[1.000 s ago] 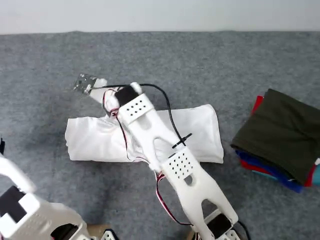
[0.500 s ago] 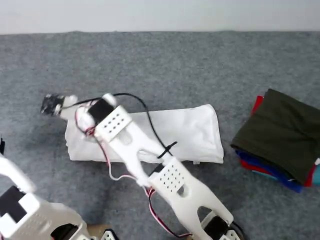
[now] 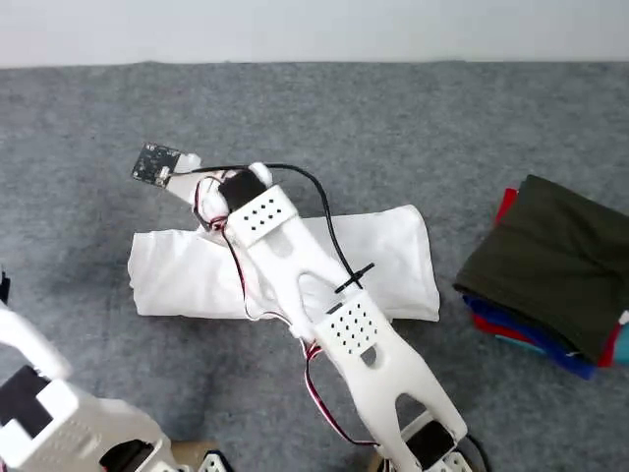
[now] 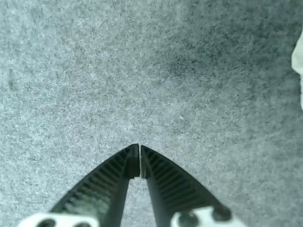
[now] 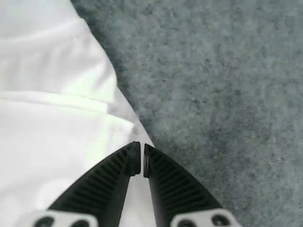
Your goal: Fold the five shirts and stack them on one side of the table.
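White shirt: folded into a long band, flat on the grey table, about mid-table.
Long axis: runs side to side in the high view. One short end faces the stack, the other faces the left arm's side.
Stack: at the right edge of the table, dark olive on top with red, blue and teal edges under it. A strip of bare table separates it from the band's near end.
Right arm: lies diagonally over the band, with the wrist just past the far long edge, near the end away from the stack.
Right gripper: jaws closed tip to tip and holding nothing. The tips sit right at the shirt's edge, cloth on one side and bare table on the other. Can't tell if they touch the cloth.
Left arm: at the near-left corner, off the shirt.
Left gripper: jaws closed and empty, over bare table, with a sliver of white cloth off to one side.
Nearer arm: right, already on the band's far-from-stack end.
Likely next: looks like a half fold across the long axis, taking that end along the band toward the stack end.
Needs: jaws must open before any pinch, and the grab has to catch every layer at the edge.
Risk: the arm lies across the band, so the lifted end could drag on it or skew the fold.
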Robot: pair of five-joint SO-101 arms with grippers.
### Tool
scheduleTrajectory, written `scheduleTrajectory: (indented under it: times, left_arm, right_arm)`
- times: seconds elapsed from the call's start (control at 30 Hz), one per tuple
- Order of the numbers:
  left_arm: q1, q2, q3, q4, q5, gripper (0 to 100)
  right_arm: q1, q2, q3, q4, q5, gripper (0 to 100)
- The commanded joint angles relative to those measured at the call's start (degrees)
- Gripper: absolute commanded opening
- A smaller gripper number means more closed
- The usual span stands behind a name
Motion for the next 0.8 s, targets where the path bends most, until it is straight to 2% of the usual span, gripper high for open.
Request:
scheduleTrajectory:
  times: [0.0, 0.33, 0.53, 0.77]
  left_arm:
    - [0.35, -0.35, -0.13, -0.79, -0.44, 2]
    - [0.26, -0.44, -0.13, -0.79, -0.26, 2]
    - [0.35, -0.88, -0.13, -0.53, -0.18, 2]
    - [0.09, -0.97, -0.13, -0.35, -0.18, 2]
  right_arm:
    - [1.27, -3.65, -0.70, 0.31, 0.44, 1.7]
    - [-2.42, -7.16, -10.55, 20.44, 0.00, 1.7]
    - [-1.01, -6.81, -5.19, 20.53, -3.78, 1.7]
    - [1.01, -6.64, 9.76, 20.26, -3.78, 1.7]
